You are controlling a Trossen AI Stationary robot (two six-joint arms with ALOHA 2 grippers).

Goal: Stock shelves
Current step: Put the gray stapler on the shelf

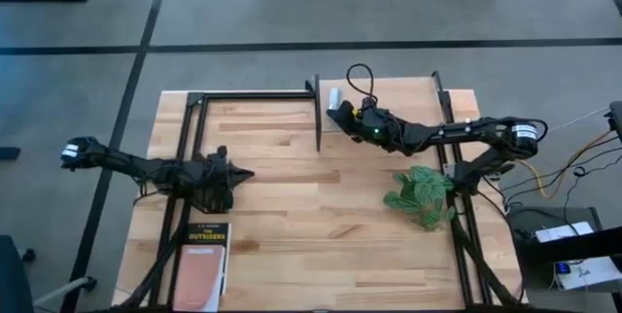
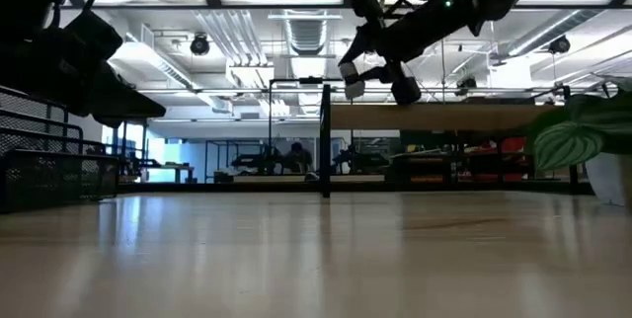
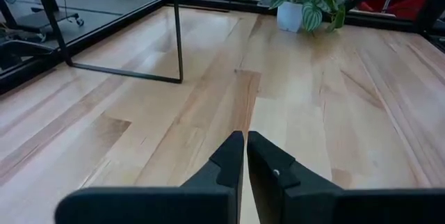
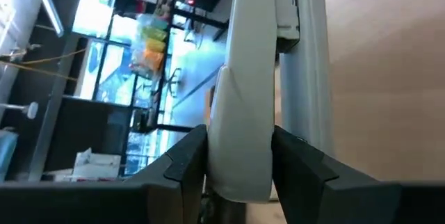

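riser shelf [image 1: 389, 99] sits at the desk's [image 1: 311, 216] far edge, right of centre. right gripper [image 1: 337, 111] hovers over its left end, fingers [image 4: 299, 165] pinching a white object [image 4: 243, 113], what it is can't be told. risk: it hangs right at the shelf's end, so a release could tip it off. left gripper [image 1: 238, 174] idles low over the desk's left, fingers [image 3: 226, 161] pressed together. count: one shelf, one potted plant [image 1: 420, 196], two books [image 1: 202, 252].

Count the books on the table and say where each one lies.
2. The books lie stacked at the table's near left corner, just in front of the left hand. Others may be hidden under the arms.
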